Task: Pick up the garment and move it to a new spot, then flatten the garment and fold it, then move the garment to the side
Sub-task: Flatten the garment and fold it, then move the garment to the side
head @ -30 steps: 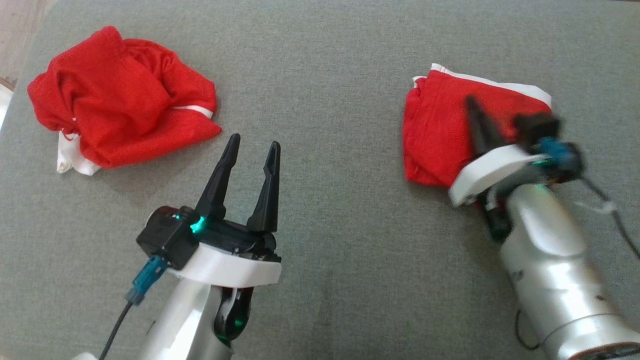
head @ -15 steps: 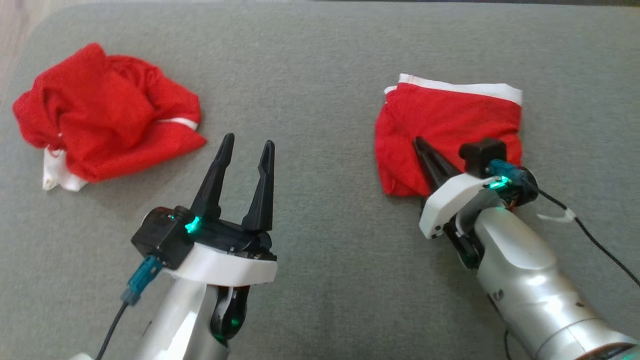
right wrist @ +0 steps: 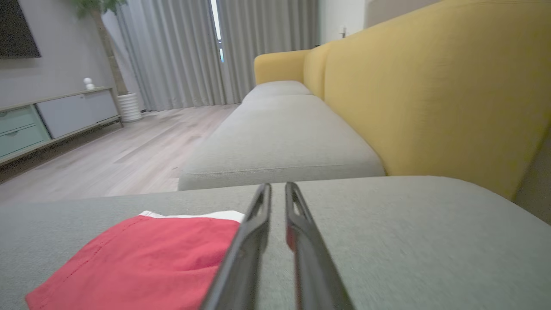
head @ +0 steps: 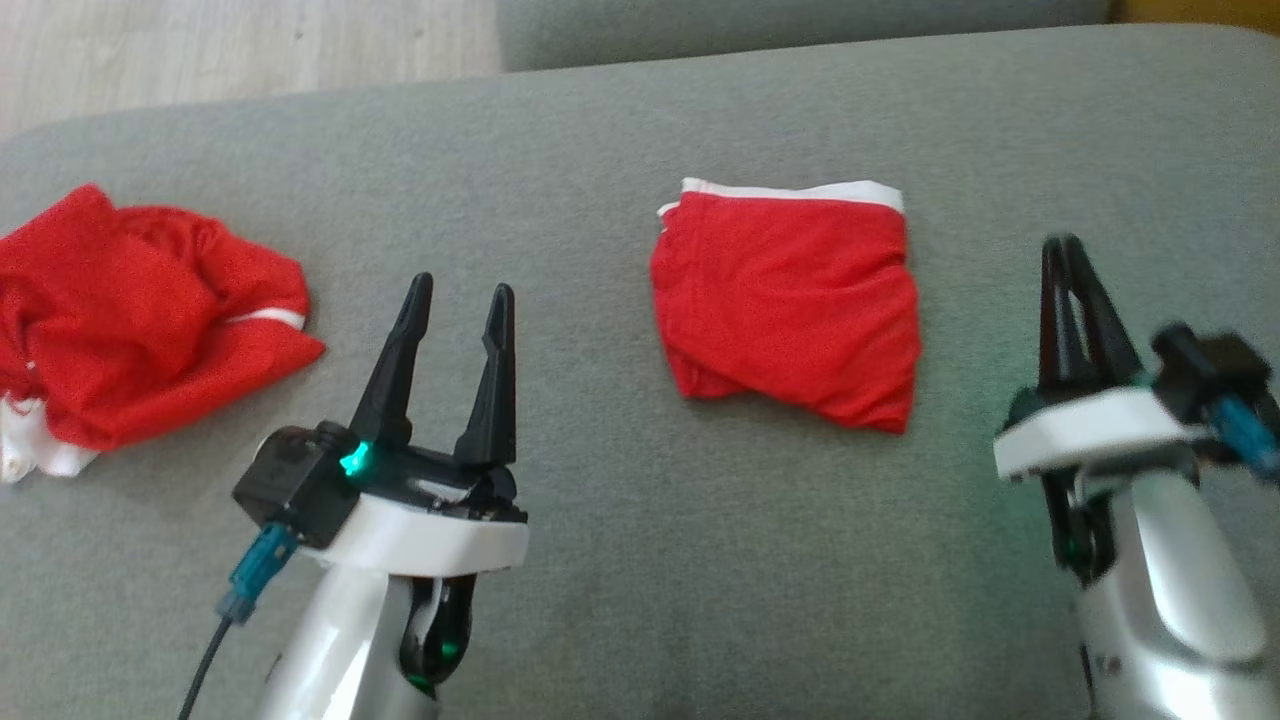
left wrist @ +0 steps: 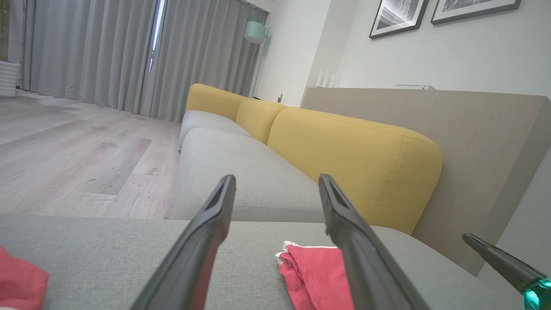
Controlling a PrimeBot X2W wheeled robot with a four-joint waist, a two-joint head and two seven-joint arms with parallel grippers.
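The garment point(head: 790, 310) lies folded on the grey sofa seat point(head: 600, 190), a red rectangle with a white waistband along its far edge. It also appears in the left wrist view point(left wrist: 318, 275) and the right wrist view point(right wrist: 142, 262). My right gripper point(head: 1065, 243) stands to the right of it, apart from the cloth, fingers shut with nothing between them point(right wrist: 278, 186). My left gripper point(head: 462, 287) hovers open and empty to the left of the garment point(left wrist: 276, 178).
A second red garment point(head: 140, 310) lies crumpled at the seat's left end point(left wrist: 19, 280). Yellow back cushions point(left wrist: 353, 150) rise beyond the seat. Wooden floor point(head: 240, 50) shows past the seat's far left edge.
My right gripper has pulled back off the folded garment and now stands to its right, free of the cloth. The head view itself has shifted. The left gripper stays open.
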